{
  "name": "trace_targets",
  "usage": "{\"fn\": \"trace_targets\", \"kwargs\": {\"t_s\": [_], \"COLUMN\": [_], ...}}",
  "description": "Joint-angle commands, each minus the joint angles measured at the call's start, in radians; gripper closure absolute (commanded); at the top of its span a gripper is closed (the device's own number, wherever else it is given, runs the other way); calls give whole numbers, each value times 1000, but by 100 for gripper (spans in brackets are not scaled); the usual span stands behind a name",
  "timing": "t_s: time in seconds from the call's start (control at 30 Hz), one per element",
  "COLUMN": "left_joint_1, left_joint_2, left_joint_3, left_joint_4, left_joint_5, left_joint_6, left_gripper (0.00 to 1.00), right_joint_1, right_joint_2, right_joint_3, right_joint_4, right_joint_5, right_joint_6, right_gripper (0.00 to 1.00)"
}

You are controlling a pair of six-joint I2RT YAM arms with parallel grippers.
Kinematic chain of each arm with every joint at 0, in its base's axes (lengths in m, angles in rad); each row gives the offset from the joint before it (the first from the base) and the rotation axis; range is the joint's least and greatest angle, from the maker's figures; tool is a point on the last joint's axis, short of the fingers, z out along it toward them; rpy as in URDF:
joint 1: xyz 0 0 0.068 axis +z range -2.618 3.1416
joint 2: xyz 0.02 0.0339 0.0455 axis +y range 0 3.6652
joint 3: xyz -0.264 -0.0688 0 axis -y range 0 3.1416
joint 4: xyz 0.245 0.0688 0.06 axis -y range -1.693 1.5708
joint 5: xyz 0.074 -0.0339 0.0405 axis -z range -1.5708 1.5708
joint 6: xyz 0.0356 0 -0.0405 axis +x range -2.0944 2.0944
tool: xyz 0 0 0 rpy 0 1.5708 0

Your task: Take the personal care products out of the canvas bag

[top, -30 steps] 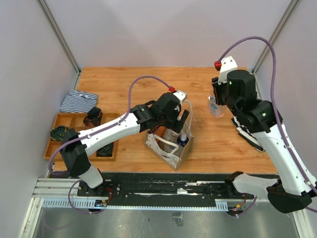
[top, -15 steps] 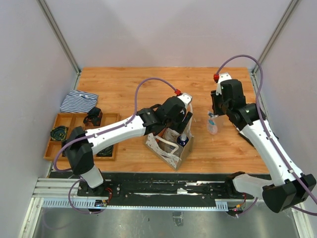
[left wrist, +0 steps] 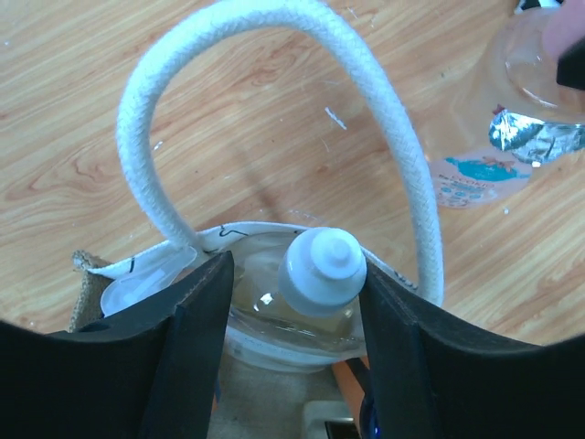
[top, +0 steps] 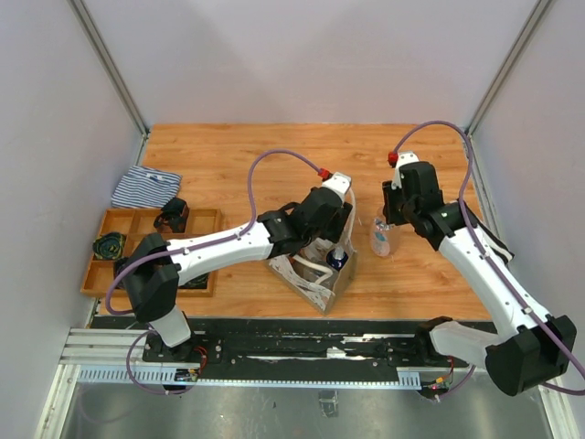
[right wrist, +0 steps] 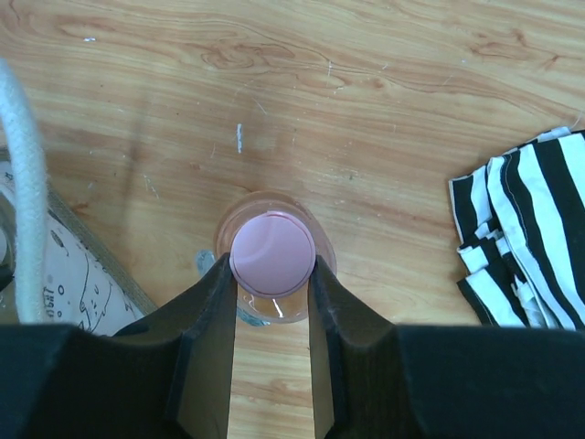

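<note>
The canvas bag (top: pixel 309 276) stands at the table's front middle, and its rope handle (left wrist: pixel 274 11) arches over its mouth. My left gripper (top: pixel 336 227) hangs over the bag's mouth. In the left wrist view it (left wrist: pixel 297 271) is open, with its fingers on either side of a clear bottle with a white cap (left wrist: pixel 322 272) inside the bag. A blue cap (top: pixel 338 261) also shows in the bag. My right gripper (top: pixel 386 219) is shut on the pink cap of a clear bottle (top: pixel 380 241), right of the bag. The right wrist view shows the gripper (right wrist: pixel 271 265) and the pink cap (right wrist: pixel 271 252).
A wooden tray (top: pixel 137 220) with black coiled cables (top: pixel 110 245) lies at the left, and a blue-white striped cloth (top: pixel 144 186) lies behind it. A black-white striped cloth (right wrist: pixel 526 219) lies near the held bottle. The bag's edge (right wrist: pixel 78 274) is close to the right gripper.
My right arm has carried the pink-capped bottle almost straight down, right of the bag. My left gripper has moved a little right and lower over the bag's mouth.
</note>
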Motion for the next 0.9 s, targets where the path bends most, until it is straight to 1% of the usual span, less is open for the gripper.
{"fn": "trace_targets", "kwargs": {"t_s": [0.0, 0.07, 0.1, 0.13, 0.17, 0.2, 0.23, 0.27, 0.3, 0.33, 0.4, 0.43, 0.53, 0.6, 0.7, 0.8, 0.87], "left_joint_1": [-19, -21, -21, -21, -22, -23, -22, -23, -22, -24, -24, -24, -24, -24, -24, -24, -24], "left_joint_2": [-12, -42, -52, -59, -65, -70, -79, -90, -107, -126, -164, -181, -239, -276, -318, -347, -373], "left_joint_3": [-60, -82, -87, -88, -85, -80, -74, -70, -70, -67, -49, -34, 23, 62, 133, 217, 261], "left_joint_4": [118, 150, 158, 163, 161, 154, 143, 136, 134, 129, 100, 82, 31, 4, -39, -91, -112], "left_joint_5": [-57, -62, -64, -60, -58, -59, -64, -68, -71, -84, -111, -121, -153, -189, -235, -288, -340], "left_joint_6": [-27, -31, -30, -26, -24, -24, -26, -28, -28, -31, -34, -31, -20, -14, -3, 4, 12], "left_gripper": [44, 52, 58, 65, 78, 94, 99, 99, 99, 99, 100, 100, 99, 100, 99, 100, 99], "right_joint_1": [-14, -14, -14, -14, -13, -14, -14, -13, -13, -10, 13, 43, 177, 292, 413, 455, 465], "right_joint_2": [-69, -85, -93, -103, -113, -123, -135, -149, -163, -176, -190, -196, -220, -228, -221, -203, -186], "right_joint_3": [-7, -25, -32, -40, -42, -42, -40, -37, -34, -27, 1, 16, 44, 53, 57, 54, 51], "right_joint_4": [105, 100, 99, 95, 88, 79, 68, 59, 53, 42, 0, -19, -45, -48, -52, -43, -27], "right_joint_5": [-23, -27, -31, -31, -30, -25, -25, -30, -40, -57, -82, -83, -57, -23, 46, 43, 25], "right_joint_6": [32, 40, 43, 46, 50, 53, 53, 52, 48, 45, 41, 38, 34, 30, 25, 17, 19], "right_gripper": [89, 74, 65, 53, 40, 29, 19, 13, 11, 12, 17, 19, 31, 35, 34, 27, 26]}}
